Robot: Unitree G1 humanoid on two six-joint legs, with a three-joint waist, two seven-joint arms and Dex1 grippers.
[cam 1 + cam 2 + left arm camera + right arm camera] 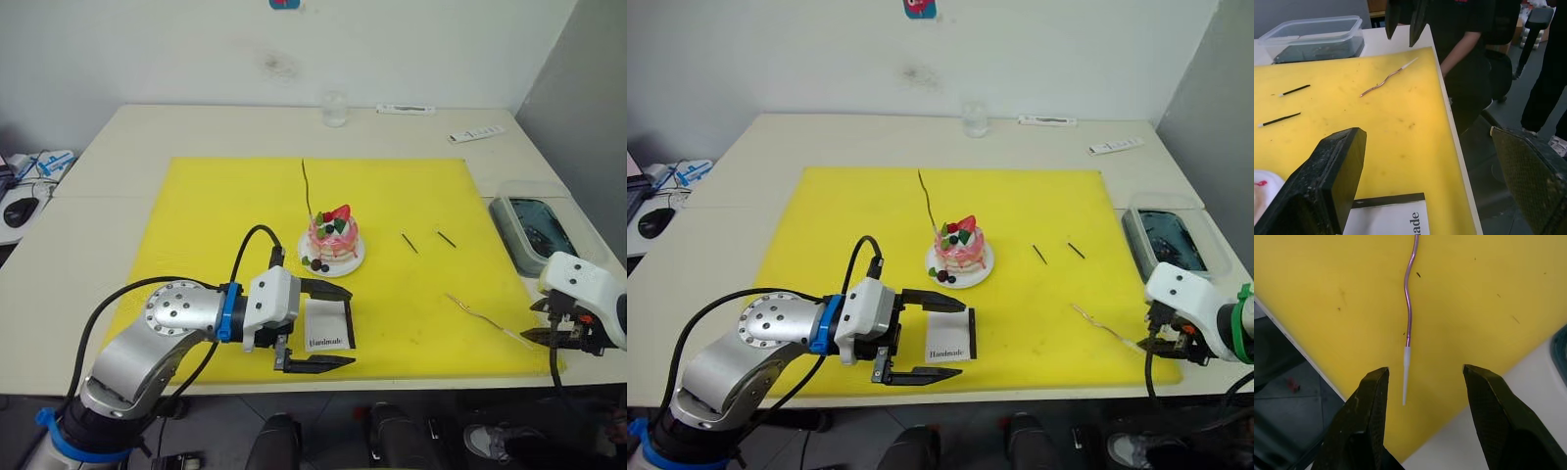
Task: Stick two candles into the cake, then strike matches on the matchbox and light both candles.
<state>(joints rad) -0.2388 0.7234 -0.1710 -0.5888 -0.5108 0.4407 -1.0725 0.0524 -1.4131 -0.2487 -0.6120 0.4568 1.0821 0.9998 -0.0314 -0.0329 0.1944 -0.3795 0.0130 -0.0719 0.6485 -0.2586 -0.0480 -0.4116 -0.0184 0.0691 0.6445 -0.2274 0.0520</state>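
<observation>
At the centre of your head view, on the yellow mat (196,225), the cake (332,241) sits on its white plate with one candle (307,188) already standing in it, rising thin and wavy above the cream toward the upper part of the frame. The second candle (482,316) lies flat on the mat in the lower right, near the mat's front-right corner, with its white tip pointing at your right gripper (550,336). In the right wrist view you can see that gripper's fingers (1359,421) spread apart, one on each side of the candle's white tip (1406,374), not touching it. Your left gripper (333,328) is in the lower middle of the frame, below the cake, with its fingers wide apart and straddling the matchbox (328,326); the box lies flat on the mat between them, its dark strip along its right edge. Neither finger touches the box. The two matches (427,240) lie side by side on the mat to the right of the cake, well apart from both grippers. A clear tub (534,229) with a dark bottom stands just off the mat's right edge, and a person in dark clothes (1469,58) shows beyond the table edge in the left wrist view.
</observation>
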